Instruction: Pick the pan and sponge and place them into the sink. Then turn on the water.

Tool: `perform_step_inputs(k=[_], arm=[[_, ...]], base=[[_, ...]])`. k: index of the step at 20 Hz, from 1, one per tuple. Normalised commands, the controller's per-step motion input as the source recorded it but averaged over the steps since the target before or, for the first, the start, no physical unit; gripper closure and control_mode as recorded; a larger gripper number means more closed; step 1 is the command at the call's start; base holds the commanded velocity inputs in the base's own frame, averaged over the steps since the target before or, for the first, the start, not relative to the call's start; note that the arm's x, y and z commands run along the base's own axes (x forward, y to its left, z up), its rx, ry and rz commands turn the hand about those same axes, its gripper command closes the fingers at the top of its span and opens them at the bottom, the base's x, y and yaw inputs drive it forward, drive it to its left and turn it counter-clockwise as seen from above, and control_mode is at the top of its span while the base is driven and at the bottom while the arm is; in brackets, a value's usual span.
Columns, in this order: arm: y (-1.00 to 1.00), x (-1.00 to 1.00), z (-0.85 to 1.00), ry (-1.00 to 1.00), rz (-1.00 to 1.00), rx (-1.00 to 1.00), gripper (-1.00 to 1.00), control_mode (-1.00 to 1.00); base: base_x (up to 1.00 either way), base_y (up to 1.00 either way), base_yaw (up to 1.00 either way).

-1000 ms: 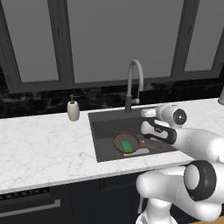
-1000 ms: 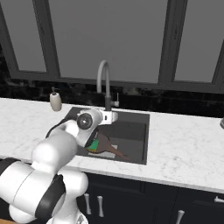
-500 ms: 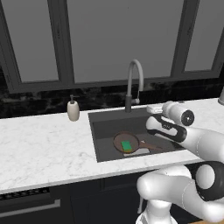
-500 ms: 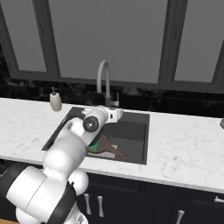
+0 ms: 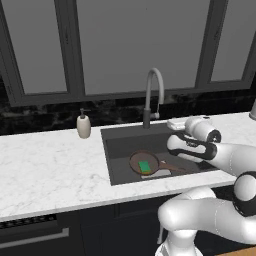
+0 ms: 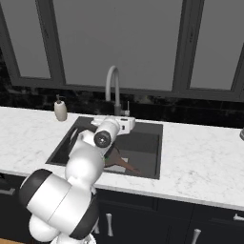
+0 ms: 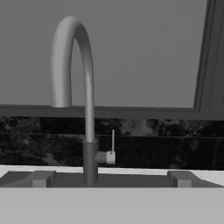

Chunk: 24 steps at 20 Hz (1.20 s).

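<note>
Far left on the speckled white marble counter, a small beige soap dispenser with a rounded body. Next, the dark-grey rectangular sink, and inside it the round brown pan, thin handle pointing right, flat green sponge lying in it. Behind, the tall arched matte-grey faucet (slim side lever standing upright). Further right, gripper spread wide, holding nothing, level with the faucet. No readable writing anywhere.

The pan is dark brown, the sponge green, the sink dark grey, the counter white marble.
</note>
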Motion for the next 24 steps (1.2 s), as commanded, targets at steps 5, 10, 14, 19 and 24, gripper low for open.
perform_step_inputs(k=[5, 10, 14, 19, 24], arm=[[0.00, 0.18, -0.04, 0.00, 0.06, 0.00, -1.00, -1.00], [0.00, 0.08, -0.07, 0.00, 0.07, 0.00, -1.00, -1.00], [0.00, 0.08, -0.02, 0.00, 0.07, 0.00, -1.00, -1.00], [0.00, 0.05, -0.02, 0.00, 0.07, 0.00, -1.00, -1.00], [0.01, 0.14, 0.00, 0.00, 0.04, 0.00, -1.00, -1.00]], base=[[0.00, 0.00, 0.00], [0.00, 0.00, 0.00], [0.00, 0.00, 0.00], [0.00, 0.00, 0.00], [0.00, 0.00, 0.00]])
